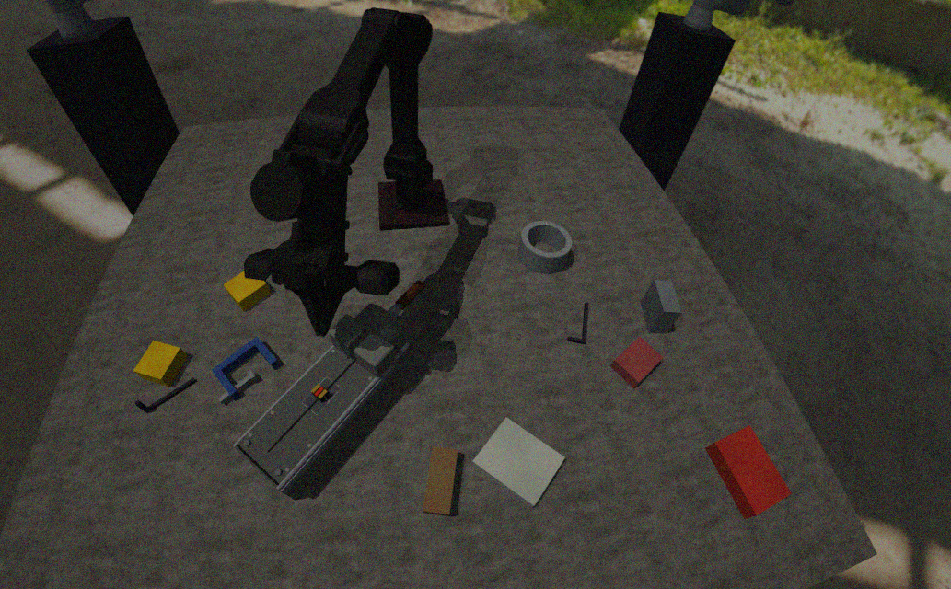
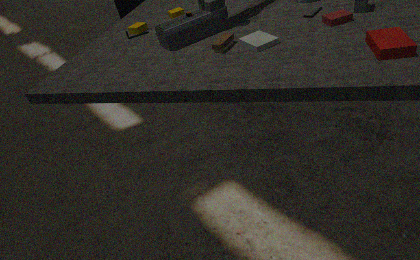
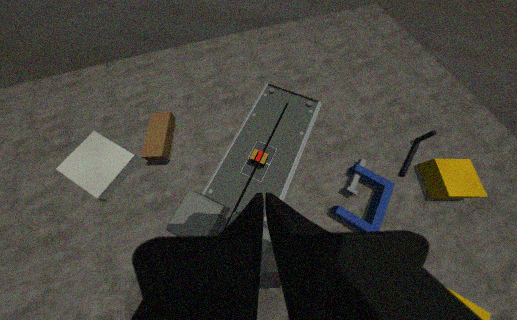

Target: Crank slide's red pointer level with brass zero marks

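The machine, a long grey box (image 1: 295, 449) (image 2: 192, 30) (image 3: 291, 130), has a slotted top. Its red pointer (image 1: 319, 392) (image 3: 259, 156) shows at the slot, with orange-yellow patches on both sides; I cannot tell the brass marks apart or whether they are exactly level. A grey block (image 1: 375, 353) (image 2: 214, 5) (image 3: 197, 212) stands toward the arm's end of the top. My gripper (image 1: 323, 332) (image 3: 263, 198) is shut, fingertips together, with nothing visible held. It is above that end of the machine in the wrist view. The crank and its handle cannot be made out; the fingers cover part of that area.
A blue bracket (image 1: 238, 360) (image 3: 381, 200) and yellow blocks (image 1: 161, 361) (image 1: 246, 289) lie beside the machine. On the other side are a brown block (image 1: 441, 480) (image 3: 158, 135), a white slab (image 1: 519, 460) (image 3: 95, 165), a grey ring (image 1: 545, 264) and a red block (image 1: 746, 469).
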